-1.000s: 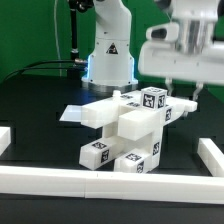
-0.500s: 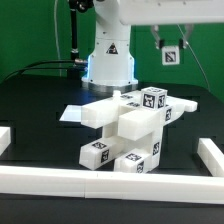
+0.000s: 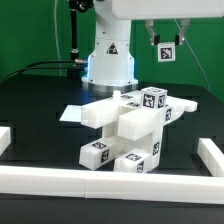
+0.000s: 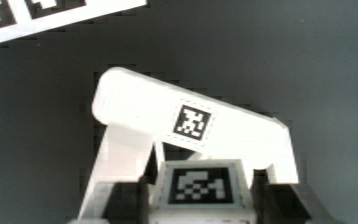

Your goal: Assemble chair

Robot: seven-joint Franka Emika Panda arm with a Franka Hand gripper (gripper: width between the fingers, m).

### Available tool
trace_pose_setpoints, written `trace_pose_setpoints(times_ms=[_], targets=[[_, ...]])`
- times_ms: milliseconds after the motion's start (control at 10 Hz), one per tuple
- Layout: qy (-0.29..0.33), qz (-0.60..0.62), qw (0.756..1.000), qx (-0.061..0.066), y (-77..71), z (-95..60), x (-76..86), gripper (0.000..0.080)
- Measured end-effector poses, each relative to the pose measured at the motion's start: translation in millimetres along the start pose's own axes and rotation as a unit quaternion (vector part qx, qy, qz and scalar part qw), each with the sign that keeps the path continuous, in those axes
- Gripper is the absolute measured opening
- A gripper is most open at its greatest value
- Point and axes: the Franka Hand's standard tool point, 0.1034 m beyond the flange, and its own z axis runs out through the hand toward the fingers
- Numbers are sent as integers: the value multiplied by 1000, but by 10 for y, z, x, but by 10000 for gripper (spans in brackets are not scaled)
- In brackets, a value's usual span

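The partly built chair [image 3: 125, 125], chunky white tagged blocks and slabs stacked together, stands at the middle of the black table. High above its right side in the exterior view hangs my gripper [image 3: 165, 45], shut on a small white tagged chair piece [image 3: 166, 51]. In the wrist view that piece [image 4: 201, 186] sits between the dark fingers [image 4: 270, 200] of the gripper [image 4: 202, 208]. Beyond it lies a white slab [image 4: 149, 105] of the chair with one tag. The upper part of the gripper is cut off by the frame's edge.
Long plain white bars fence the table at the front [image 3: 110, 182], the exterior view's left [image 3: 5, 138] and right [image 3: 211, 153]. The arm's white base [image 3: 108, 58] stands behind the chair. A white tagged surface [image 4: 43, 15] shows at a corner of the wrist view.
The gripper has risen from low behind the chair's right side to the top of the exterior view, carrying the small tagged piece, and drifted slightly to the left.
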Motion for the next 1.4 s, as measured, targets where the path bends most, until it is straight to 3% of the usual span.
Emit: trace_pose_setpoints(times_ms=[100,200,300,800,1000,1200,1400], targets=[[-17,-37,999,-25,173,56,154,278],[-2,-73,997,-22,252,-173,458,278],[5,-95,995,-23,301,-231,597,278],[3,-96,995,-25,316,-229,634,278],[13,-121,992,-13,485,-289,823,278],[17,-123,992,-11,565,-113,828,278],[21,-125,992,-19,620,5,844,278]])
